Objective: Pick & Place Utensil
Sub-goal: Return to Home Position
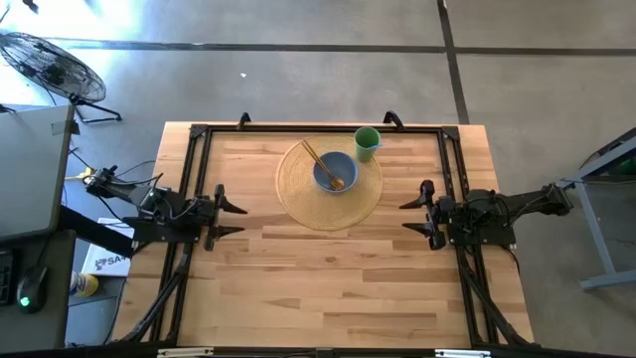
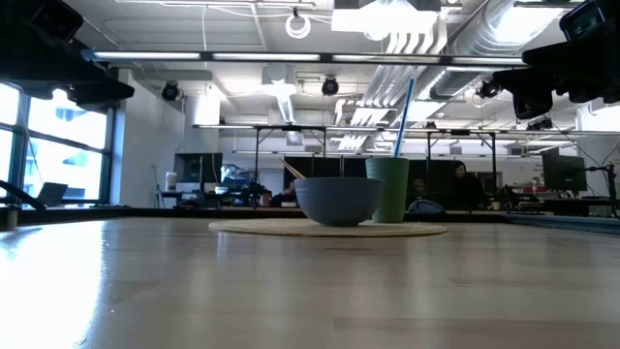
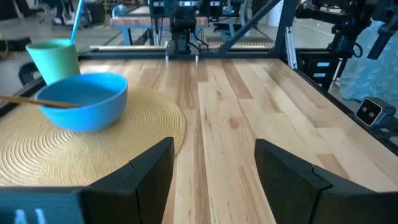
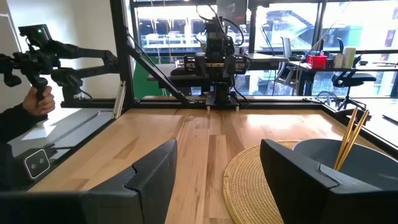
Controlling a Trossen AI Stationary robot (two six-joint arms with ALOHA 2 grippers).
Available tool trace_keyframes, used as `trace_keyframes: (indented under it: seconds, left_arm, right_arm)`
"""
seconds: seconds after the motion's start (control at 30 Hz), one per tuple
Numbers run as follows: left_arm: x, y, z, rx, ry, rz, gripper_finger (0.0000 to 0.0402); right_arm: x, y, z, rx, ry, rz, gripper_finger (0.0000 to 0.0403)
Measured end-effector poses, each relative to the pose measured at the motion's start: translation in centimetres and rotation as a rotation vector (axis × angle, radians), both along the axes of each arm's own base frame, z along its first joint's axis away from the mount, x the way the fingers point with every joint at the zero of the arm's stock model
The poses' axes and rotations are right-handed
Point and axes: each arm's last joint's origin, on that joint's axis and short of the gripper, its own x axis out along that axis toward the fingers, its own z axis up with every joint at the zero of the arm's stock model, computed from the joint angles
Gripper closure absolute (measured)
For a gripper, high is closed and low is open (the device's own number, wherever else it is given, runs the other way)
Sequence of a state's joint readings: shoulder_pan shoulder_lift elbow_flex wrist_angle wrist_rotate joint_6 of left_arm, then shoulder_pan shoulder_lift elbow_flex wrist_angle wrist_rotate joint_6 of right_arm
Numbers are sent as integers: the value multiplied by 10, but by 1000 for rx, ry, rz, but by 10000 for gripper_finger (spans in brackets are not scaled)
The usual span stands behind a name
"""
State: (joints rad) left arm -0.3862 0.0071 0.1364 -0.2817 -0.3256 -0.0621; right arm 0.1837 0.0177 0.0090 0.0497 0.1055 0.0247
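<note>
A blue bowl (image 1: 335,171) stands on a round woven mat (image 1: 298,189) at the table's far middle. A wooden utensil (image 1: 321,163) leans in the bowl, its handle out over the rim toward the far left. A green cup (image 1: 367,142) with a blue straw (image 2: 402,116) stands on the mat's far right edge. My left gripper (image 1: 234,219) waits open at the table's left side, my right gripper (image 1: 412,216) open at the right side. Both are well away from the bowl. In the right wrist view the wooden utensil (image 4: 348,144) shows as two thin sticks.
Bare wood lies between the grippers and toward the near edge (image 1: 328,288). A black frame (image 1: 318,129) runs along the table's far and side edges. A person's hand on a black handle (image 4: 38,99) shows beyond the table in the right wrist view.
</note>
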Motion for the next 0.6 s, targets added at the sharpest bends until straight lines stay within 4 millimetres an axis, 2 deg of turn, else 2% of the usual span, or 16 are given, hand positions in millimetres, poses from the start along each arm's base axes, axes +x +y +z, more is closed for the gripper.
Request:
trace_keyframes:
  seconds: [0.13, 0.27, 0.33, 0.6]
  left_arm:
    - [2, -2, -4, -38, -16, -41, 181]
    - [7, -11, -9, -9, -168, -283, 181]
    - [7, -13, -10, 19, -190, -349, 181]
    - [7, -11, -1, 26, -290, -275, 181]
  right_arm:
    - [0, 0, 0, 0, 0, 0, 178]
    - [0, 0, 0, 0, 0, 0, 178]
    - [0, 0, 0, 0, 1, 0, 178]
    - [0, 0, 0, 0, 1, 0, 178]
